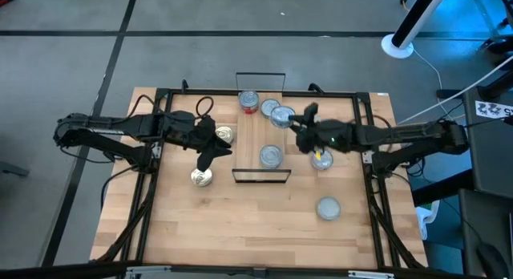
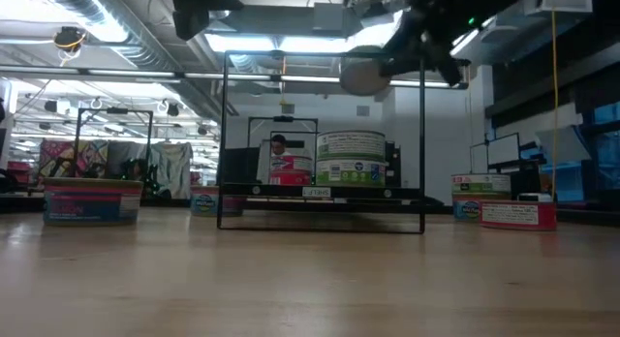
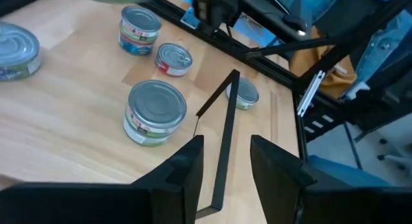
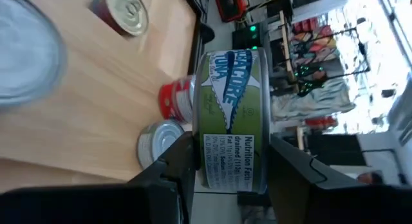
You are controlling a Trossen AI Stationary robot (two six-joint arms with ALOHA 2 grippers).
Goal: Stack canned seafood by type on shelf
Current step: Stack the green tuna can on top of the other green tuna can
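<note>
From above, the shelf [image 1: 260, 135] lies mid-table with a black wire frame at each short end. The right gripper [image 1: 298, 128] reaches in over the shelf's right edge, its arm stretched level from the right. The left gripper [image 1: 207, 155] hangs left of the shelf, angled down toward a gold-topped tin [image 1: 202, 177]. A red-label tin [image 1: 248, 101] sits at the shelf's far end, and a silver tin [image 1: 271, 156] near its front end.

At table height, the right gripper [image 2: 387, 61] holds a tin [image 2: 360, 74] high above the shelf [image 2: 320, 193], which carries a green-label stack [image 2: 351, 158].

The left wrist view shows its dark fingers [image 3: 187, 169] spread, nothing between them, above the shelf's wire frame [image 3: 222, 137].

The right wrist view shows its fingers [image 4: 183, 163] clamped on a green albacore tuna tin [image 4: 232, 118], held on edge.
</note>
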